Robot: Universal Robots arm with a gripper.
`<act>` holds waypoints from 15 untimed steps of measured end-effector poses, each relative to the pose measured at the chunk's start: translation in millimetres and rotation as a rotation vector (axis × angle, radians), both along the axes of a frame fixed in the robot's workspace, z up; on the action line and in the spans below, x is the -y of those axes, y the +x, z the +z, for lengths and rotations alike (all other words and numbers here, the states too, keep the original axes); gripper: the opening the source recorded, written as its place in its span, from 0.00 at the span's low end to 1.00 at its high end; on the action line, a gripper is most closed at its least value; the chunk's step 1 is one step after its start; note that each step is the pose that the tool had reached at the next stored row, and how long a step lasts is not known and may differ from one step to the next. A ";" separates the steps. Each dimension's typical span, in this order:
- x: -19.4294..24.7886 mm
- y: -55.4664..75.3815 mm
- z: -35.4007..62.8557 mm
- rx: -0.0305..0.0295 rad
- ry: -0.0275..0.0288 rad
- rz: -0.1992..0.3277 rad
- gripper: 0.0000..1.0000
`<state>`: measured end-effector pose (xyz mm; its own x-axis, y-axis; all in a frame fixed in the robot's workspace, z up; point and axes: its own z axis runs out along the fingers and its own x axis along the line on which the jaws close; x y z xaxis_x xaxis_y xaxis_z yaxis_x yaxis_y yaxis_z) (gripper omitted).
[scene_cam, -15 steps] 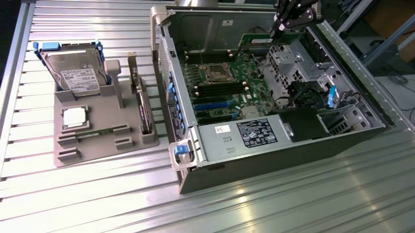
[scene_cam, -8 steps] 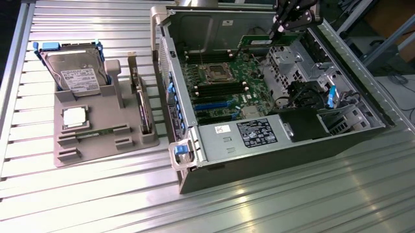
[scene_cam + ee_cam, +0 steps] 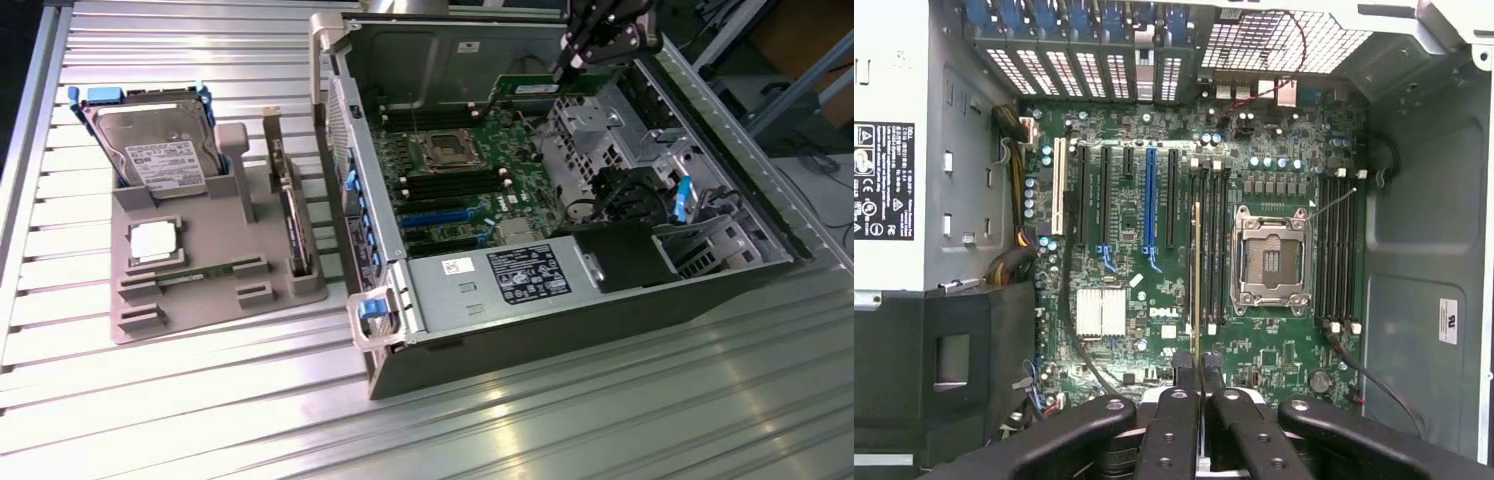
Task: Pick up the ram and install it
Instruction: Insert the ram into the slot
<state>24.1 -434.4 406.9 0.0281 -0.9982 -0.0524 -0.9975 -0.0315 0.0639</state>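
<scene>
The ram (image 3: 1197, 270) shows edge-on as a thin stick running out from between my fingertips, and my gripper (image 3: 1197, 378) is shut on it. It hangs above the motherboard (image 3: 1124, 270), in line with the dark memory slots (image 3: 1212, 240) beside the empty processor socket (image 3: 1271, 262). Whether it touches a slot I cannot tell. In the exterior view my gripper (image 3: 577, 62) sits over the back of the open computer case (image 3: 400, 200), with the green ram (image 3: 534, 88) below it.
A grey holder tray (image 3: 200, 320) lies at the exterior view's left with a hard drive (image 3: 158, 150), a square silver processor (image 3: 152, 242), another slim green stick (image 3: 200, 275) and an upright expansion card (image 3: 294, 225). The power supply (image 3: 494, 280) and drive cage (image 3: 601, 140) crowd the case.
</scene>
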 end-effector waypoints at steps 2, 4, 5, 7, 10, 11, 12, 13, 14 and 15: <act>0.0 0.0 -3.6 0.0000 -0.0001 0.000 0.12; 0.0 0.0 -6.8 0.0000 0.0000 0.000 0.12; 0.0 0.0 -9.1 0.0000 -0.0001 0.000 0.12; 0.0 0.0 -12.4 0.0000 -0.0001 0.000 0.12; 0.0 -0.1 -15.8 0.0000 0.0000 0.000 0.12; 0.0 -0.1 -16.9 0.0000 0.0000 0.000 0.12; 0.0 -0.1 -18.1 0.0000 -0.0001 0.000 0.12; 0.1 -0.2 -20.9 0.0000 -0.0001 0.000 0.12; 0.1 -0.2 -22.4 0.0000 -0.0001 0.000 0.12; 0.0 -0.9 -25.2 0.0001 0.0000 0.000 0.12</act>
<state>23.2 -434.5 381.7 0.0281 -0.9982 -0.0523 -0.9975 -0.0314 0.0639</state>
